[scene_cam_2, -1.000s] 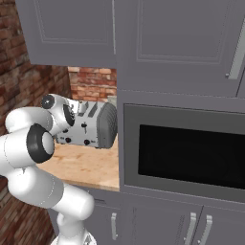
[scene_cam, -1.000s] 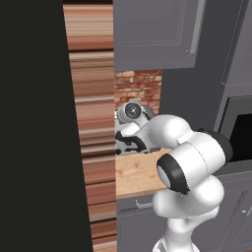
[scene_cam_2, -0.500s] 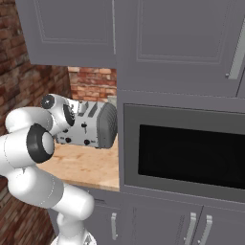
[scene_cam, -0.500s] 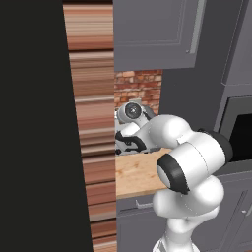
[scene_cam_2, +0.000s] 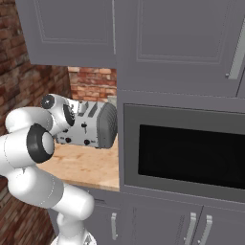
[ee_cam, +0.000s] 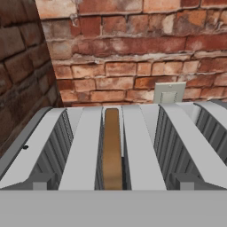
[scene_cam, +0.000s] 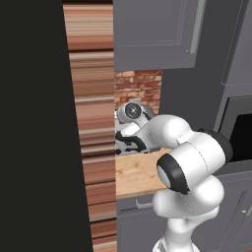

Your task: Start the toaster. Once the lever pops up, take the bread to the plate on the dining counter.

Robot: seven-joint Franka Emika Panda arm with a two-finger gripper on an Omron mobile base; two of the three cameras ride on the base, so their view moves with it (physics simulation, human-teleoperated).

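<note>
In the left base view a dark panel and a striped wooden band close off everything left of the toaster (scene_cam: 129,140), which shows only partly, behind the white arm. Grey upper cabinets (scene_cam: 157,34) hang low over it, leaving a narrow niche. The wooden counter (scene_cam: 135,174) runs in front of the toaster, with a bare strip up to its front edge. The arm bends at a large elbow near the counter's edge and reaches back toward the toaster.

In the right base view the toaster (scene_cam_2: 93,125) stands on the wooden counter (scene_cam_2: 86,165), its right end close beside the black microwave (scene_cam_2: 191,155). Brick wall (scene_cam_2: 91,83) is behind it and brick (scene_cam_2: 19,72) to its left. Bare counter lies in front of it. The wrist is against the toaster's left front; the fingers are hidden, so I cannot tell whether the gripper is apart or together.

In the hand view the camera looks down along the toaster's (ee_cam: 84,146) top slots. The bread (ee_cam: 111,150) stands on edge inside one slot left of the toaster's middle, sunk between the slot walls. A wall outlet (ee_cam: 169,92) is on the brick behind the toaster.
</note>
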